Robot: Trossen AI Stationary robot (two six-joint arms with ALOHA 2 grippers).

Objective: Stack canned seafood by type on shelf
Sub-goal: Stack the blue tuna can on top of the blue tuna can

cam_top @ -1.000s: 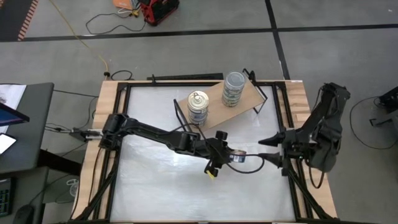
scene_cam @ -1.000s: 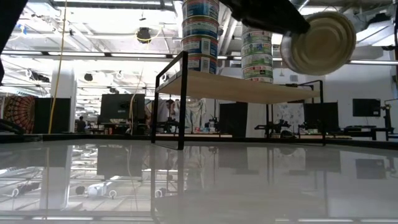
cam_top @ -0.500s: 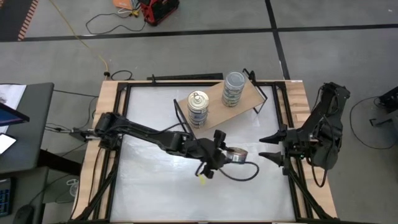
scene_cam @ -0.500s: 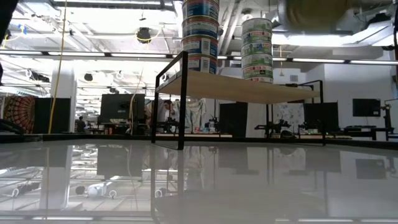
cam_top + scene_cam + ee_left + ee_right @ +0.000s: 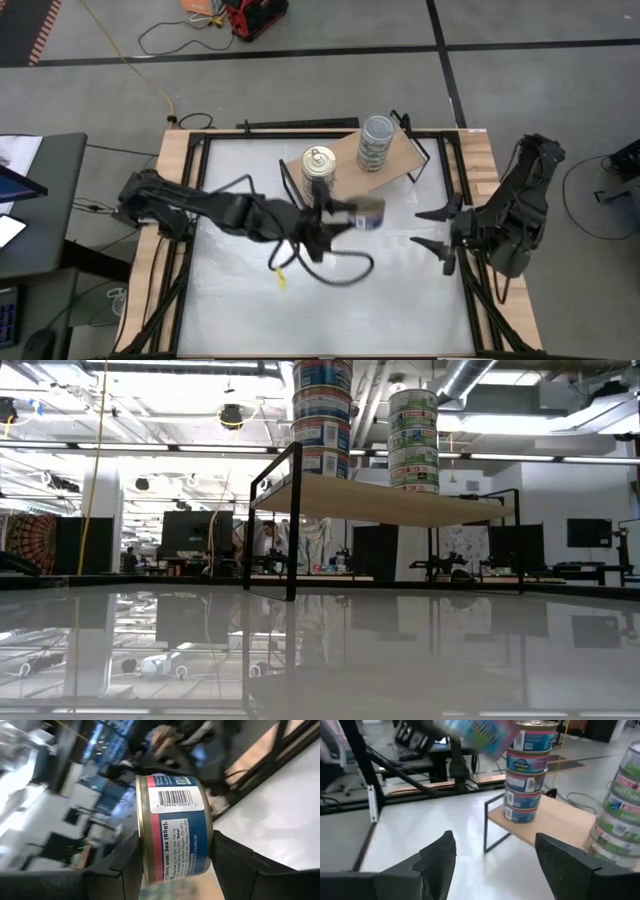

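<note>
The shelf (image 5: 395,152) is a tan board on a black frame at the table's far side. Two stacks of canned seafood stand on it: a blue-labelled stack (image 5: 319,168) with a gold pull-tab top and a green-labelled stack (image 5: 377,141) with a grey top. Both stacks also show in the low view (image 5: 322,415) (image 5: 413,438). My left gripper (image 5: 352,216) hangs just on the near side of the blue stack, shut on a blue-labelled tin (image 5: 172,827). My right gripper (image 5: 432,228) waits open near the table's right edge, holding nothing. My left gripper pinches the blue-labelled tin between its two fingers (image 5: 125,865), one finger on each flat end (image 5: 141,845). The fingers reach out roughly level from the table's left. The tin is lifted clear of the table and held roughly upright but tilted, its label facing the wrist camera.
The black frame legs (image 5: 486,827) of the shelf stand on the white tabletop (image 5: 250,290). A cable (image 5: 345,265) trails from the left arm over the table. Wooden rails (image 5: 170,180) border the table's sides.
My left gripper has risen and gone toward the far edge, nearing the blue-labelled stack, and has rolled at the wrist. The tin has gone up with it, out of the top of the low view. My right gripper has rolled in place.
</note>
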